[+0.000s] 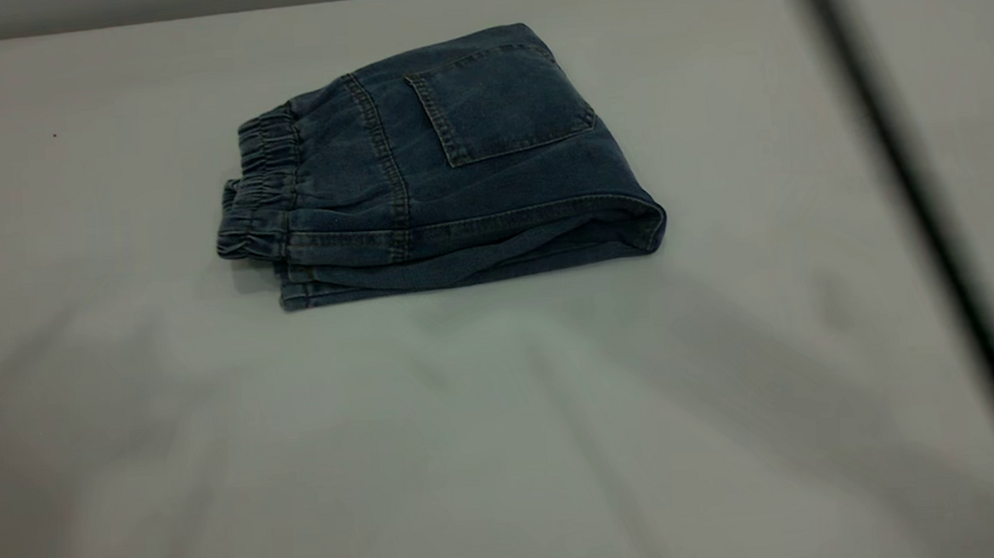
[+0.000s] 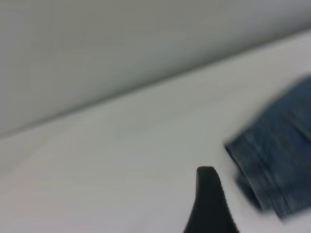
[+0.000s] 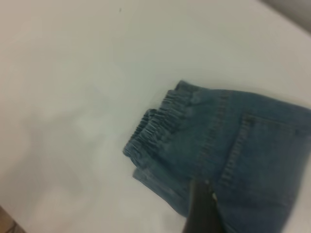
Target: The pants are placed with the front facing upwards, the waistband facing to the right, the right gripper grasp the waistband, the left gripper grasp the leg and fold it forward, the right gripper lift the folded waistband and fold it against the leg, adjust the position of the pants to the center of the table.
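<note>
Exterior view shows the pants [image 1: 448, 162] already folded into a compact bundle, back pocket [image 1: 500, 100] upward, lying flat on the worktop [image 1: 506, 449] with neither pincer in frame. The waistband [image 1: 258, 185] sits stacked in gathered layers at one end of the bundle, with the rounded fold edge at the opposite end; that layering suggests both folds are done, leaving only the centring step, if any.

Seen from the right wrist, the right pincer [image 3: 201, 208] hangs above the bundle, its one visible dark finger over the denim near the pocket seam, with the waistband just ahead of it and bare worktop beyond. Nothing is pinched by that finger, but I cannot tell whether this pincer is spread or pressed together. Its place over the cloth would suit a short nudge to shift the bundle.

From the left wrist, the left pincer [image 2: 210, 204] shows as a single blurred black finger over bare worktop, the waistband edge of the pants just beside it and not touching. Whether it is spread or pressed together I cannot tell either.
</note>
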Robot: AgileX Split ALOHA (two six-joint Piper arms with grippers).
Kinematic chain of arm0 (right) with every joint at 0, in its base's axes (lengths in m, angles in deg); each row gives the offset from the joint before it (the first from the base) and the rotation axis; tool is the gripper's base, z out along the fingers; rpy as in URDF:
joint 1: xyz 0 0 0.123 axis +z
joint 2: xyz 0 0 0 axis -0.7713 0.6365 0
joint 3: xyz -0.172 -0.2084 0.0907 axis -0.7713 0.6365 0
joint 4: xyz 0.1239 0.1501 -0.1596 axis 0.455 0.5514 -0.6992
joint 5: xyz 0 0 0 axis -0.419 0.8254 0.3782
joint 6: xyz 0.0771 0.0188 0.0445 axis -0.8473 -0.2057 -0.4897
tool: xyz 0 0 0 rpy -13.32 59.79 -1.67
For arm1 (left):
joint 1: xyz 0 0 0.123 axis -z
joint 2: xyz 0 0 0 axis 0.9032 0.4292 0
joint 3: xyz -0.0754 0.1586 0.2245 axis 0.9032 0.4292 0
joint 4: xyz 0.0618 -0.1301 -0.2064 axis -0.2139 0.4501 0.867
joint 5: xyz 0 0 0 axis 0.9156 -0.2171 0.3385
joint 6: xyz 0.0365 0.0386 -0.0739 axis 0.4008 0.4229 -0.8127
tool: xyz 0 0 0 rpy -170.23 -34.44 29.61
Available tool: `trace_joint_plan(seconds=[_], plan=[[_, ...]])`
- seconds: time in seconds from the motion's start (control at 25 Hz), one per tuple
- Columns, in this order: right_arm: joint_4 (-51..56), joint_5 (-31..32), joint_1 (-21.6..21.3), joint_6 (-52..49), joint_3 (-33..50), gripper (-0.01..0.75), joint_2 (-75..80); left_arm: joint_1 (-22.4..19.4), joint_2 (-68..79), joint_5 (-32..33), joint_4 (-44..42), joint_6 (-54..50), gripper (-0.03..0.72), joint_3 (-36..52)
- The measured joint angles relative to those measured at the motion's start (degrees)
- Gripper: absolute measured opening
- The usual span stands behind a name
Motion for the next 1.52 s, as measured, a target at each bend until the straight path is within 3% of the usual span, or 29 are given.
trace_joint_plan(seconds=[0.08, 0.4, 0.96, 1.28, 1.52], plan=[[-1.1, 0.1, 0.0, 0.1, 5.5, 0.418, -6.0, 0.0, -2.2, 5.1, 1.6, 1.5, 0.459, 0.0], [-5.3, 0.2, 0.0, 0.2, 37.7, 0.382, -30.4, 0.0, -8.0, 5.4, 4.0, 2.0, 0.459, 3.2], [-5.2, -1.9, 0.0, -6.6, 83.8, 0.349, -66.9, 0.0, -26.2, 5.4, 13.1, 2.0, 0.459, 42.7], [-4.3, -6.2, 0.0, -4.1, 99.3, 0.347, -87.9, 0.0, -42.8, 5.1, 13.9, 0.4, 0.459, 58.2], [-4.3, -7.4, 0.0, -3.7, 101.2, 0.347, -95.3, 0.0, -52.7, 3.9, 13.9, -1.7, 0.459, 60.6]])
